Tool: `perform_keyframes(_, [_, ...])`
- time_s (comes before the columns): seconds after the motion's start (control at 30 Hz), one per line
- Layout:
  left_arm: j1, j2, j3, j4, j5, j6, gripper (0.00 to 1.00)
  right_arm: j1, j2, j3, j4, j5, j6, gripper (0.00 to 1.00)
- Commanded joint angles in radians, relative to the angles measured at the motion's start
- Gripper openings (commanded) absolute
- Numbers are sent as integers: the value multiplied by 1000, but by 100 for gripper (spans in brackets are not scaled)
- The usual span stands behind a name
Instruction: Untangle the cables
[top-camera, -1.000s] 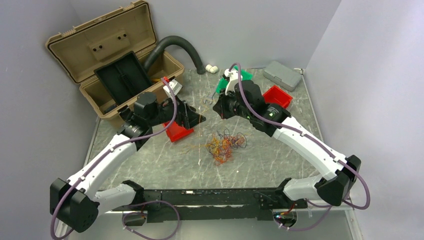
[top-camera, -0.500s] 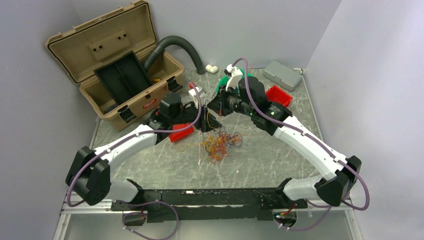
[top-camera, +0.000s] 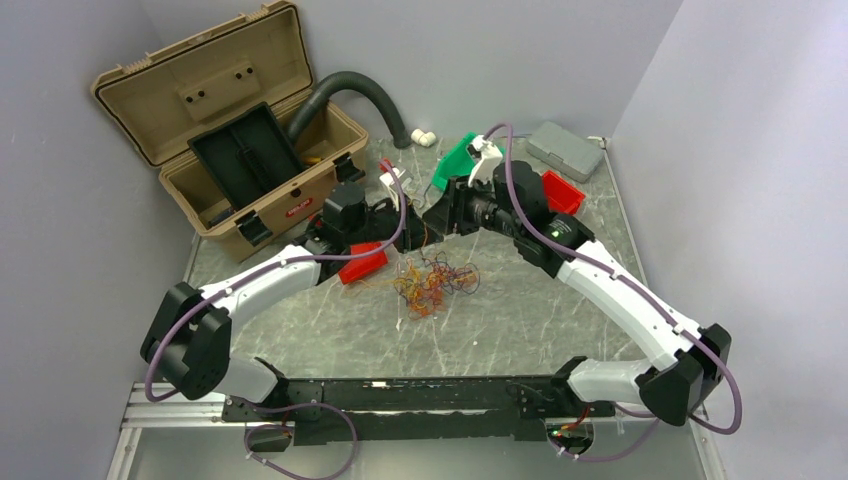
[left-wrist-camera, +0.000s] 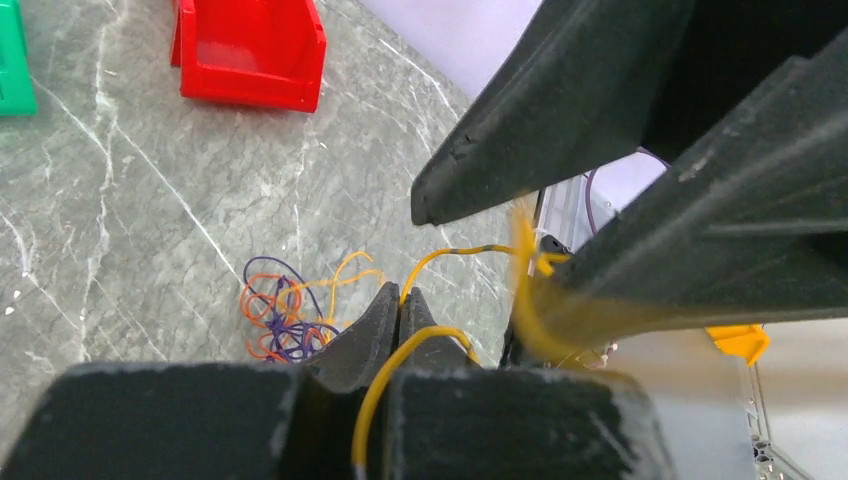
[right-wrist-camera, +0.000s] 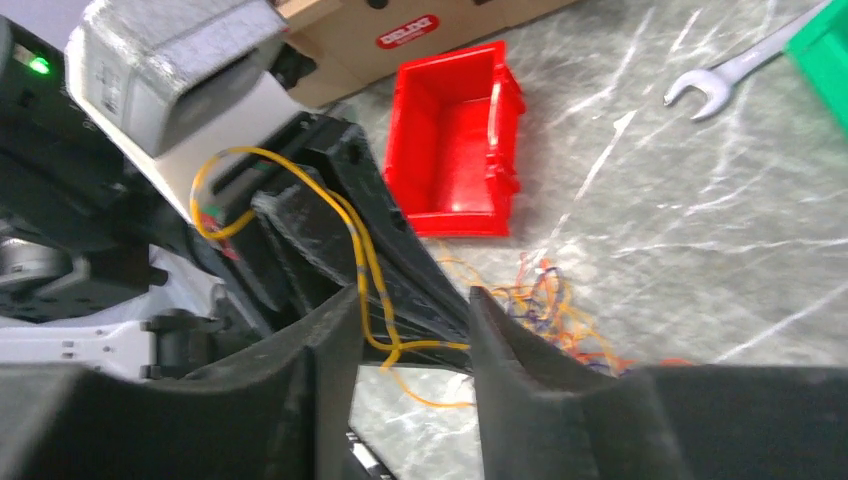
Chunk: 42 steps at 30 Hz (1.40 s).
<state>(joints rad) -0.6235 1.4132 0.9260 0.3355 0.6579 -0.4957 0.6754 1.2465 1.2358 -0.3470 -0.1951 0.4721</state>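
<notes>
The cables lie as a loose orange, yellow, red and dark tangle (top-camera: 432, 282) on the marble table, seen also in the left wrist view (left-wrist-camera: 285, 310) and the right wrist view (right-wrist-camera: 545, 300). One yellow cable (left-wrist-camera: 388, 365) rises from it. My left gripper (left-wrist-camera: 400, 293) is shut on that yellow cable, just above and behind the tangle (top-camera: 418, 228). My right gripper (right-wrist-camera: 414, 295) stands open tip to tip with the left one (top-camera: 432, 218). The yellow cable (right-wrist-camera: 430, 345) crosses the gap between its fingers.
An open tan toolbox (top-camera: 230, 150) and a dark corrugated hose (top-camera: 360, 90) stand at the back left. A red bin (top-camera: 362, 262) sits by the left arm. Another red bin (top-camera: 560, 190), a green bin (top-camera: 455, 160) and a grey case (top-camera: 565, 148) are behind. A wrench (right-wrist-camera: 735, 70) lies nearby.
My left arm swung right to meet the right gripper and shut on the yellow cable. The right gripper, shut before, has opened. The tangle shifted slightly back and left.
</notes>
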Motion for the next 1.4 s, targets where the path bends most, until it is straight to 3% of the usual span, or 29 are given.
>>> perform_keyframes(0.0, [-1,-10,32,60,14,-9,0,-31,-73,-42,12,27,-11,60])
perform_keyframes(0.13, [1,-13,39,33,1,1,0,-69,-165,-121,-28,106,-39,81])
perform_keyframes(0.27, [6,-8,51,23,4,-5,0,-100,-260,-242,-54,177,-66,90])
perform_keyframes(0.4, [5,-10,66,23,21,-19,0,-102,-330,-397,-27,190,-60,92])
perform_keyframes(0.6, [6,-24,82,6,18,-27,0,-99,-376,-605,148,115,2,92])
perform_keyframes(0.83, [5,-25,86,6,14,-57,0,-5,-306,-749,459,58,-5,93])
perform_keyframes(1.03, [4,-30,84,24,19,-79,0,64,-135,-736,642,171,-8,93])
perform_keyframes(1.13, [6,-44,101,-14,8,-60,0,76,-45,-729,710,256,33,83])
perform_keyframes(1.2, [12,-60,115,-41,4,-51,0,76,11,-732,739,287,67,62])
perform_keyframes(1.27, [28,-85,128,-72,-6,-44,0,75,25,-745,729,327,106,26])
perform_keyframes(1.3, [44,-104,135,-100,-20,-38,0,76,17,-754,709,355,128,18])
perform_keyframes(1.37, [94,-156,152,-211,-74,-3,0,75,-28,-780,649,443,162,14])
